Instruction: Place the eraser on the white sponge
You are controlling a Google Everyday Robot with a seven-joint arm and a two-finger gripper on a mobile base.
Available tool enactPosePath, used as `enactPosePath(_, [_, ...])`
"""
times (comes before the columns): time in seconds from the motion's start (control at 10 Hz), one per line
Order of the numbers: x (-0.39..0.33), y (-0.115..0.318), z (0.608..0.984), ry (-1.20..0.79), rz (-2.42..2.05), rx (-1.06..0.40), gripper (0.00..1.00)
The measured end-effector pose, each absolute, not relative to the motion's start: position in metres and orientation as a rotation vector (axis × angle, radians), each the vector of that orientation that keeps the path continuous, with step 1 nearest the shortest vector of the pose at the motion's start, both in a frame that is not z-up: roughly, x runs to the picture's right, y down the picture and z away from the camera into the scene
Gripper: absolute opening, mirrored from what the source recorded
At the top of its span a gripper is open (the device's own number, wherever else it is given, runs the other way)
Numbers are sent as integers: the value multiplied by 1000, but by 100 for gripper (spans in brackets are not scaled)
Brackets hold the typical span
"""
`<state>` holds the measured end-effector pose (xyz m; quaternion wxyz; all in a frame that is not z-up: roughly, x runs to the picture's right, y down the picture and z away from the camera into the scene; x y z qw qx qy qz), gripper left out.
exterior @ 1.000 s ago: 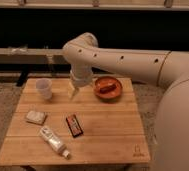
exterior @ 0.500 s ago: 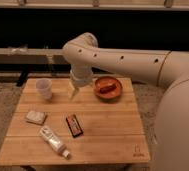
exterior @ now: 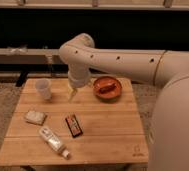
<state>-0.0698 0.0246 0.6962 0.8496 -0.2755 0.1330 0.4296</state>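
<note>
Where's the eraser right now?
In the camera view the eraser lies on the table left of centre, right of the white sponge and near the tube. The open gripper hangs farther back, between the cup and the bowl.

Apparently a robotics test space: a white robot arm (exterior: 118,57) hangs its gripper (exterior: 73,94) above a small wooden table (exterior: 108,135) on speckled carpet (exterior: 3,115), dark wall panel (exterior: 38,30) behind.

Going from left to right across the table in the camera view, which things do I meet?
In order: white sponge → white tube → eraser → orange bowl. The gripper hangs over the table straight behind the eraser, so I leave it out, as also the cup behind the sponge.
</note>
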Motion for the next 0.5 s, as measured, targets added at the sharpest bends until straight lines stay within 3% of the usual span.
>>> enactPosePath(0.5, [-112, 67, 729, 389, 680, -534, 80])
